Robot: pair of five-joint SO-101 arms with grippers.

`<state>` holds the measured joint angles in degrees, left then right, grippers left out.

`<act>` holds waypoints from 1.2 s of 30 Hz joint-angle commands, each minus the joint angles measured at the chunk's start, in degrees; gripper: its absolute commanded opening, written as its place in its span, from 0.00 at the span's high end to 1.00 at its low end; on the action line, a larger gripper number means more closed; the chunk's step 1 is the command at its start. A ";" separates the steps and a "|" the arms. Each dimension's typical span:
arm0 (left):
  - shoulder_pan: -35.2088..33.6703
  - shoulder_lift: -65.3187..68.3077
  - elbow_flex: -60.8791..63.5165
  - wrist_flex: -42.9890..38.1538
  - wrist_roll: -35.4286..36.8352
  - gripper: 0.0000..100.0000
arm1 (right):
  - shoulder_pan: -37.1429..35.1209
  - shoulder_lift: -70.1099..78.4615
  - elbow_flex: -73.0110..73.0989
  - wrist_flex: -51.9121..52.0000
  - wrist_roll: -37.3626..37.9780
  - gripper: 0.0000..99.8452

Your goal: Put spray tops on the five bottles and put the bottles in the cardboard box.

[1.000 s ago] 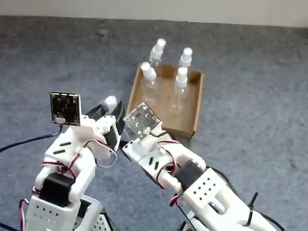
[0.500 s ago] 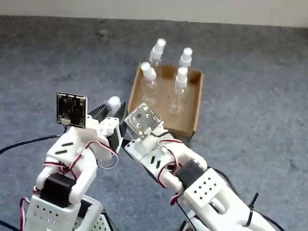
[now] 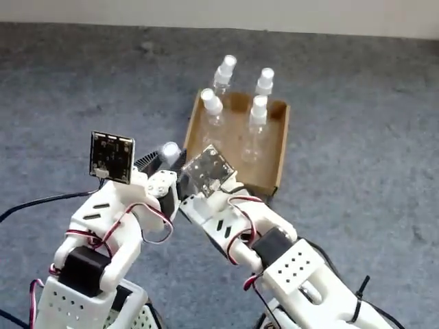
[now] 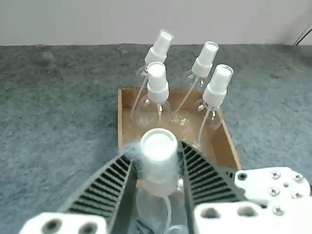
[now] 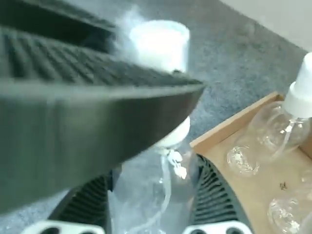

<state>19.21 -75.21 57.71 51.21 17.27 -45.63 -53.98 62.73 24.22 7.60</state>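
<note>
A clear bottle is upright just in front of the cardboard box. My right gripper is shut on its body. The bottle's white spray top sits on its neck, and my left gripper is shut on that top from both sides. From above, the top shows between the two wrists, left of the box's near corner. One left finger crosses the right wrist view in front of the bottle. Several capped bottles stand in the box or at its far edge.
Grey carpet surrounds the box on all sides. Both arm bodies crowd the near side, with cables hanging from them. A pale wall edge runs along the far side.
The left gripper has carried the spray top to the right, closer to the box's near corner. The right wrist has shifted slightly with it.
</note>
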 commanded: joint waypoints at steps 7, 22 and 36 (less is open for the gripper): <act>1.01 -0.22 -2.33 2.37 -0.44 0.88 | 0.57 -2.42 3.03 -8.22 0.44 1.00; -5.41 -0.40 -12.88 13.63 -7.03 0.76 | 0.57 -1.98 3.21 -8.22 0.70 1.00; -19.47 -18.68 -1.54 0.26 1.93 0.86 | 0.57 -1.98 3.30 -8.13 0.53 1.00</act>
<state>1.80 -91.30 50.68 60.53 16.48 -45.80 -54.42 66.86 17.89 7.87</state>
